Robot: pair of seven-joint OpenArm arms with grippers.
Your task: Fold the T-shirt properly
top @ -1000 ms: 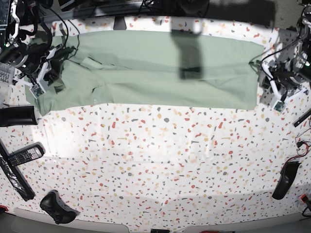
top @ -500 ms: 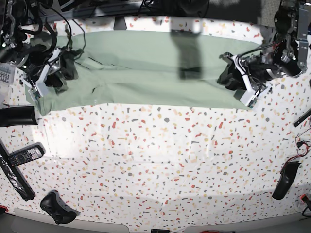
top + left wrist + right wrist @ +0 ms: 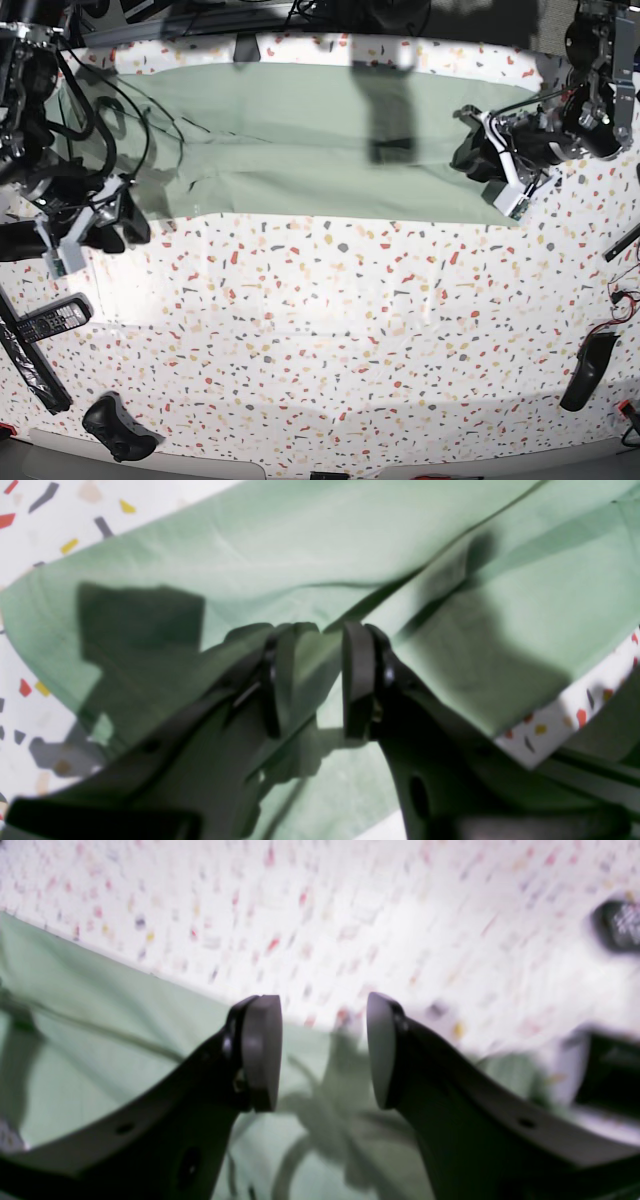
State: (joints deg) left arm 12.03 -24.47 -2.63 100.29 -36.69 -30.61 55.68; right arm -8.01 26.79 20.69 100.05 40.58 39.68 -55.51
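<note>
1. the t-shirt [image 3: 330, 140] is spread flat along the far side of the speckled counter [image 3: 330, 340].
2. the left gripper [image 3: 317, 680] is seen over the shirt's end; nothing is pinched between its partly open jaws.
3. the right gripper [image 3: 325, 1050] is held above the shirt's edge, jaws spread apart, nothing gripped between them.
</note>
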